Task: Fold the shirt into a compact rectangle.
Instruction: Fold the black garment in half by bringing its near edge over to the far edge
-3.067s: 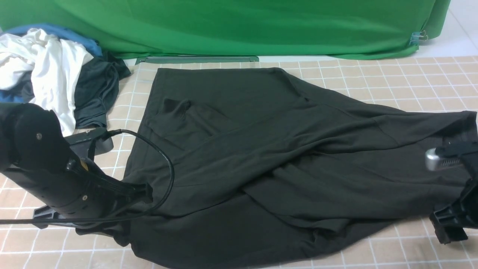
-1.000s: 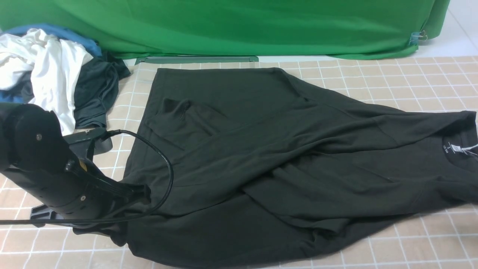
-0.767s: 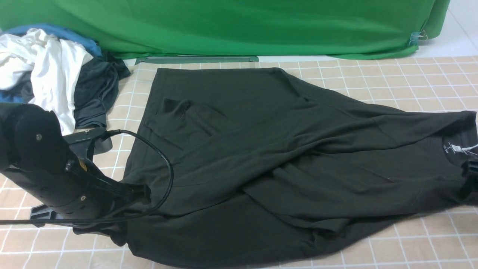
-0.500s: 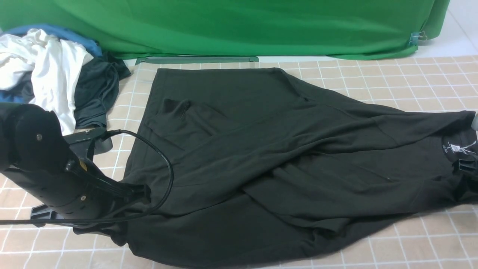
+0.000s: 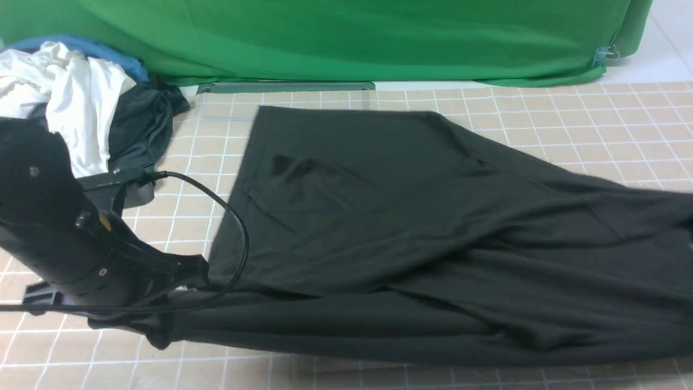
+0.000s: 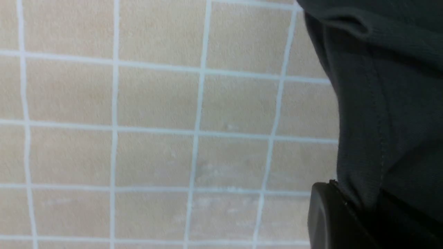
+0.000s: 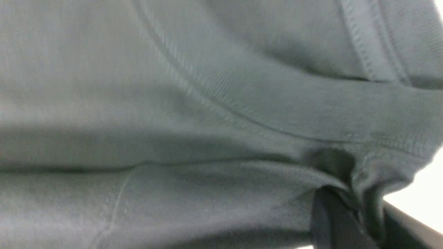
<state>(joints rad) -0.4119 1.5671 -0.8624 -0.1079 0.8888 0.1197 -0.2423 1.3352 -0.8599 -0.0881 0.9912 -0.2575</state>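
Note:
The black shirt (image 5: 390, 227) lies stretched across the checked table, its right end running out of the front view. At the near left my left gripper (image 5: 159, 330) is shut on the shirt's near-left corner. In the left wrist view that cloth (image 6: 380, 103) runs between the black fingers (image 6: 328, 214) of the left gripper (image 6: 360, 204). My right gripper (image 7: 363, 211) is out of the front view. The right wrist view shows it shut on a bunched fold of the shirt (image 7: 173, 86) just below the ribbed collar band (image 7: 277, 103). The chest print and neck label are hidden.
A heap of clothes sits at the back left: a white garment (image 5: 70, 103), a dark one (image 5: 141, 130) and some blue cloth. A green backdrop (image 5: 346, 38) closes off the far side. The left arm's black cable (image 5: 241, 238) loops over the shirt's left edge.
My right gripper closed on the collar area and left the front view to the right. The shirt slid right and pulled taut. The left arm shifted slightly left, still holding its corner.

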